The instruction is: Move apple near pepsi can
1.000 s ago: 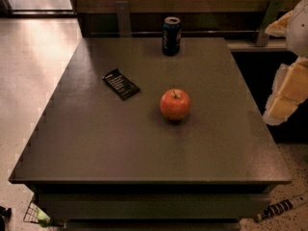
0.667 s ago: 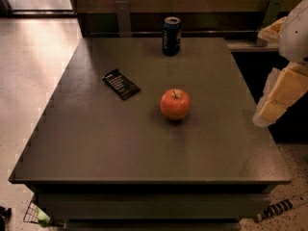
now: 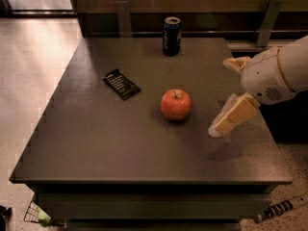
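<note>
My gripper [image 3: 220, 97] hangs at frame right, its tan wedge-shaped fingers [image 3: 234, 116] spread and holding nothing. The round, glossy red-orange apple [image 3: 175, 104] sits mid-frame on the matte dark table [image 3: 96, 138], near my lower finger. The cylindrical blue pepsi can [image 3: 171, 36] stands upright at upper centre, well apart from the apple.

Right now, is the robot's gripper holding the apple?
No, the gripper hovers beside the apple, clearly apart from it and not touching it.
</note>
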Robot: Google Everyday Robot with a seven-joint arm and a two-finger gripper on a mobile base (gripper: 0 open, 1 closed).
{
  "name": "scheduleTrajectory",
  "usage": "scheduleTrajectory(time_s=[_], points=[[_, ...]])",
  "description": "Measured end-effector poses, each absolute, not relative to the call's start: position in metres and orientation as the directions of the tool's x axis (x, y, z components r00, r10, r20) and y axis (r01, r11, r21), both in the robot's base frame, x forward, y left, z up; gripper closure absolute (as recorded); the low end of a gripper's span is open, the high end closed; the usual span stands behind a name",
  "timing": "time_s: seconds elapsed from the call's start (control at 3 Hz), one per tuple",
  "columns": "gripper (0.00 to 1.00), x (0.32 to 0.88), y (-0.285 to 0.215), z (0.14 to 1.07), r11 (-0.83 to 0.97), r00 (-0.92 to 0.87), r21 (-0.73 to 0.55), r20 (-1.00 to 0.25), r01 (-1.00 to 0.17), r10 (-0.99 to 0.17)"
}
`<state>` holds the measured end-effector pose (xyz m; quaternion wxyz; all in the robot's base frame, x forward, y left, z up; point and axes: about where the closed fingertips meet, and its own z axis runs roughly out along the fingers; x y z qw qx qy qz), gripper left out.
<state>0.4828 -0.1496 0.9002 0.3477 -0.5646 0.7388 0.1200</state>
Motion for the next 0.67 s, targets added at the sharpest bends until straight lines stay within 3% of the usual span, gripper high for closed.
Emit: scheduleTrajectory(time_s=[0.67], points=[[0.0, 0.512, -0.102, 0.867, 0.357, -0.107, -0.118, -0.827, -0.927, -0.552]])
